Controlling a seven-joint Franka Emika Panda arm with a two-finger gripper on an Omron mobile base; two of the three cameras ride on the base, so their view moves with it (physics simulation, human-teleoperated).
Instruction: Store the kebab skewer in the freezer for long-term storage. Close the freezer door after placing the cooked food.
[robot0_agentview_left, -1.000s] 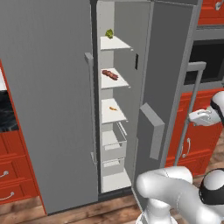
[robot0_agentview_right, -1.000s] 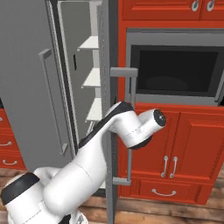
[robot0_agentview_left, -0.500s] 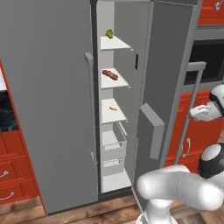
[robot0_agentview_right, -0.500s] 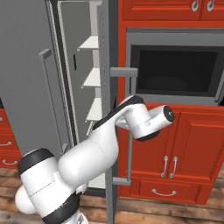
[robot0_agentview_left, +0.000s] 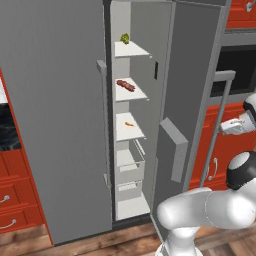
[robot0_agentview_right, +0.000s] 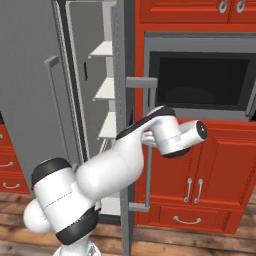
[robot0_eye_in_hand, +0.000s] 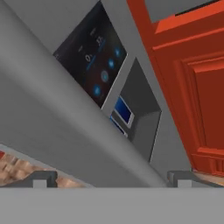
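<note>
The kebab skewer (robot0_agentview_left: 125, 85) lies on the second white shelf of the freezer (robot0_agentview_left: 131, 136), whose compartment stands open. The freezer door (robot0_agentview_left: 192, 85) is swung out to the right, edge-on in the right base view (robot0_agentview_right: 124, 100). My gripper (robot0_agentview_left: 231, 126) hovers at the door's outer face beside the long bar handle (robot0_agentview_left: 216, 130). In the hand view my gripper (robot0_eye_in_hand: 113, 178) is open, fingertips (robot0_eye_in_hand: 41, 179) wide apart, with the grey handle bar (robot0_eye_in_hand: 65, 127) running diagonally close in front and the dark dispenser recess (robot0_eye_in_hand: 131, 113) behind it. Contact with the bar cannot be told.
A small orange item (robot0_agentview_left: 129, 124) sits on the third shelf and a green item (robot0_agentview_left: 124, 37) on the top one. Pale drawers (robot0_agentview_left: 129, 167) fill the lower freezer. Red cabinets (robot0_agentview_right: 200, 175) and a dark oven (robot0_agentview_right: 200, 82) stand right of the door. The plain grey door (robot0_agentview_left: 50, 115) is shut.
The hand has stayed near the door handle, shifting slightly up. The arm's elbow has risen and swung. The door and skewer have not moved.
</note>
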